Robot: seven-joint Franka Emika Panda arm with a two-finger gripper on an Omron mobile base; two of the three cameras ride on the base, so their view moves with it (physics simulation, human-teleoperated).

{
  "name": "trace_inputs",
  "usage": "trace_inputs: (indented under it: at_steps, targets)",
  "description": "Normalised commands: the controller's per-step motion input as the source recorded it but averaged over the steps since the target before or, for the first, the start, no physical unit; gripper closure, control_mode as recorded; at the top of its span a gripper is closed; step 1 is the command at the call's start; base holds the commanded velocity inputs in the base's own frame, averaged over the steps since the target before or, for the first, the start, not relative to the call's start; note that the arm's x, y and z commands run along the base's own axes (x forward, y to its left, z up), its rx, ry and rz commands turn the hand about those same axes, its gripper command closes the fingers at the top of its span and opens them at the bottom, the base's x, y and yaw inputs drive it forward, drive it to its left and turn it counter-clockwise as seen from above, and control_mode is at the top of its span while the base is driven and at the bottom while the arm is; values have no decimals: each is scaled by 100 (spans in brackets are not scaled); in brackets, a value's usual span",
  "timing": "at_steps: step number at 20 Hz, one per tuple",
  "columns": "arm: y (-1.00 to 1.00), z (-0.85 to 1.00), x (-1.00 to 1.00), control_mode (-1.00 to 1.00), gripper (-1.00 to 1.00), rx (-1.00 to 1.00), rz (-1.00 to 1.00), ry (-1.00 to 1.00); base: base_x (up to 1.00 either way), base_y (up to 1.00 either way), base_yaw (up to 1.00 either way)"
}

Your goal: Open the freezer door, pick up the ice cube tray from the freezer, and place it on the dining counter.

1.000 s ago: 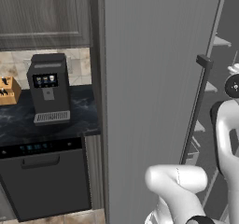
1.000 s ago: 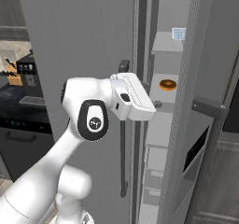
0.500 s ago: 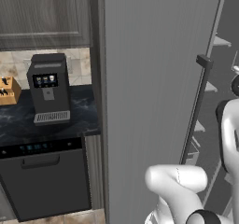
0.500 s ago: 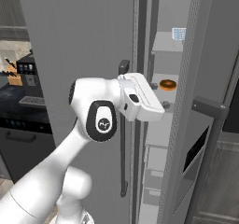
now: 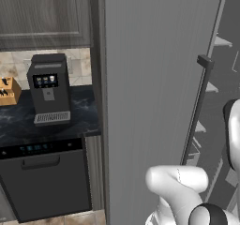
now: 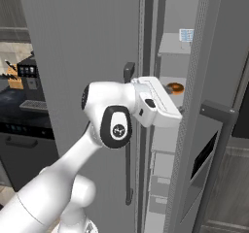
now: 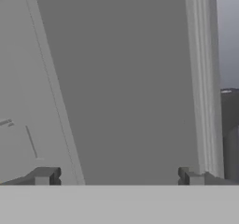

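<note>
The freezer door (image 6: 214, 144) is ajar, and the gripper (image 7: 116, 177) is set inside the gap with its jaws wide apart and nothing held. The tray (image 6: 186, 34) rests on the top shelf, at one o'clock from the hand. The door should be pushed wider first, then the tray approached level.

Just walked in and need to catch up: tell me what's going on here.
The arm has the freezer door part-way open and its hand is reaching into the gap. The pincer is open and holds nothing. The ice cube tray sits on an upper shelf, above a shelf with a donut.
</note>
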Motion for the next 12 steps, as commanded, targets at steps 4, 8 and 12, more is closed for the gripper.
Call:
trace_inputs:
  at_steps: [4,8,12]
  targets:
    - [-18,0,0,-100,-100,0,0,0,0,0,0]
    - [-17,0,0,-100,-100,0,0,0,0,0,0]
    - [-16,0,0,-100,-100,0,0,0,0,0,0]
